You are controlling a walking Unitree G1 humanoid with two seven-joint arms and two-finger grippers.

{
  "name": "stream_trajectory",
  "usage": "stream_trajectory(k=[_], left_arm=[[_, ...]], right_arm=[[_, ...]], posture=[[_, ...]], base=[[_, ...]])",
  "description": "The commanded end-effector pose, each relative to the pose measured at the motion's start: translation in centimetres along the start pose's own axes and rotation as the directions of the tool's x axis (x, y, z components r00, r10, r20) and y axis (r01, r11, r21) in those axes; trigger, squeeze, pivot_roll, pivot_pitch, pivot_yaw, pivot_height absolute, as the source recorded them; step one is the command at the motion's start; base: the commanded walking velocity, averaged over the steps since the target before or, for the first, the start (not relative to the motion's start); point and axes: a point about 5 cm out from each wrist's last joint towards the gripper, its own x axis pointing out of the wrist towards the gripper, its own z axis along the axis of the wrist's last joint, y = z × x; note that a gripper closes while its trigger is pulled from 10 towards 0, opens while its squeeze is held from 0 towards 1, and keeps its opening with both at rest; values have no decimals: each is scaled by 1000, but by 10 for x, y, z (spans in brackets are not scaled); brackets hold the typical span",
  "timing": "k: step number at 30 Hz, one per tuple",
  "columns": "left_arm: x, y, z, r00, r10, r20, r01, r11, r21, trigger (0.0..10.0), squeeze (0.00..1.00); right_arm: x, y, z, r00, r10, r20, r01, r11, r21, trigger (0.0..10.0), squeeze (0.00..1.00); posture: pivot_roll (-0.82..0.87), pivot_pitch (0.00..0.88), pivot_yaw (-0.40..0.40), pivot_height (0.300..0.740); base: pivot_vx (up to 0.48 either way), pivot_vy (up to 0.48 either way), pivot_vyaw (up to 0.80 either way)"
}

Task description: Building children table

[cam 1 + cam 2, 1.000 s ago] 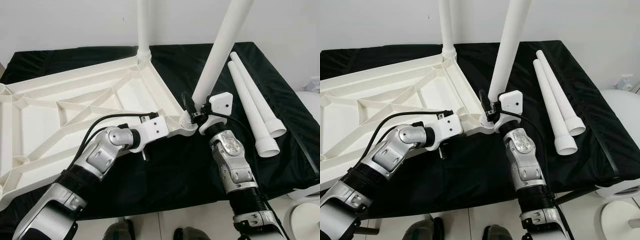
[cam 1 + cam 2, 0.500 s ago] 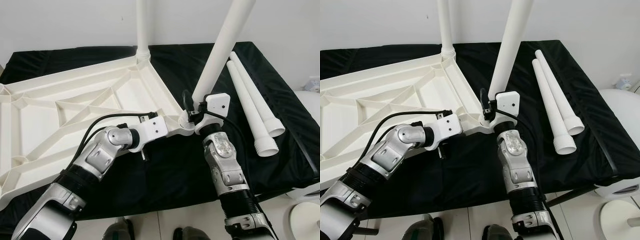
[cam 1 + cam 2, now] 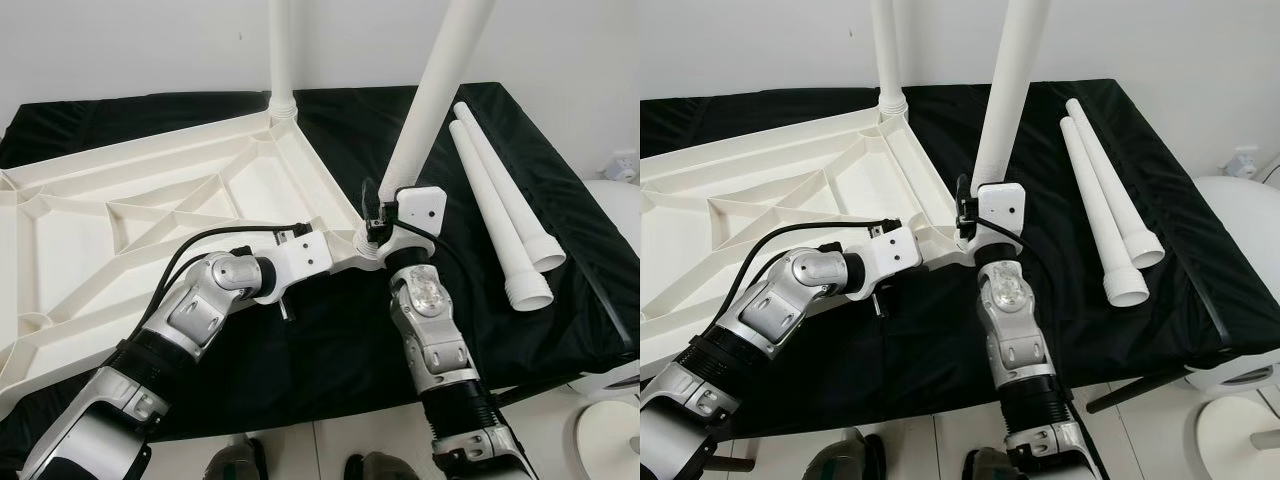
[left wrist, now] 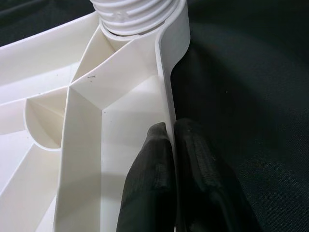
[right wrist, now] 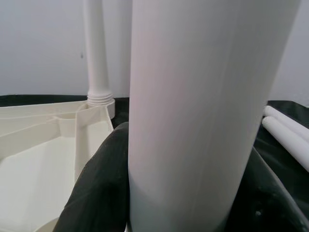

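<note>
We clamped our right pincer (image 3: 385, 212) low on the stiff, light-looking white plastic leg (image 3: 432, 95) — our left pincer (image 4: 176, 169) pinched the upturned white ribbed table panel's (image 3: 120, 215) rim.

Head eyes look down on the tabletop (image 3: 150, 200); wrist cameras sit close, perhaps at its corner

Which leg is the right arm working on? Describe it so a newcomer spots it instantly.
Start at the upside-down white tabletop on the black cloth. At its near corner a white leg rises, gripped near its base by the right end effector. Unlike the far-corner leg, which stands straight, it leans; the two spare legs lie flat beside it.
</note>
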Motion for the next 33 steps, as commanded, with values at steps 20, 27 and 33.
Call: stream_trajectory(k=[20,27,33], left_arm=[[-3,-3,-3,1000,0,-30,0,1000,14,10000,0],[-3,-4,-4,1000,1,-31,-1,1000,12,10000,0],[-3,-4,-3,1000,1,-30,-1,1000,12,10000,0]], right_arm=[[-11,-8,-31,956,-259,-140,242,962,-127,10000,0],[-15,-5,-32,941,-307,-140,285,945,-159,10000,0],[-16,-9,-31,922,-363,-134,340,926,-165,10000,0]], posture=[[11,96,1,740],[11,94,-2,740],[14,92,-7,740]], base=[[0,0,0],[0,0,0],[0,0,0]])
